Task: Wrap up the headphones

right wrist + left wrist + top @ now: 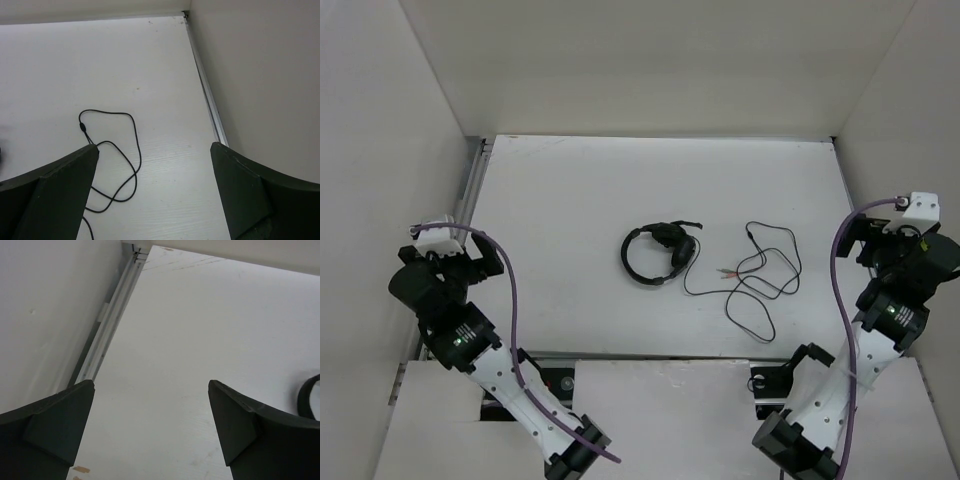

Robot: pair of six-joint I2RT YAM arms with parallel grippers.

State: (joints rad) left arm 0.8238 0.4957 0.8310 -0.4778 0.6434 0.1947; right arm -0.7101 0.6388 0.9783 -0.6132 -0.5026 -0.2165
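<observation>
No wrapping done yet. Headphones (668, 240) are laid mid-table (570, 200), cord (83, 128) sprawled loose alongside. Left gripper (151, 385) and right gripper (155, 146) are held spread, empty, well apart from them.

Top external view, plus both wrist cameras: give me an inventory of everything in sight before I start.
headphones: one, black, middle of the table
cord: one, thin black, loose loops right of the headphones
table: one, white, under everything
walls: three, white, left, back and right
rails: two, grey metal, table's side edges
purple cables: two, one along each arm
arms: two, white and black, near edge
left pincer: black, open, empty, by the left wall
right pincer: black, open, empty, by the right wall
</observation>
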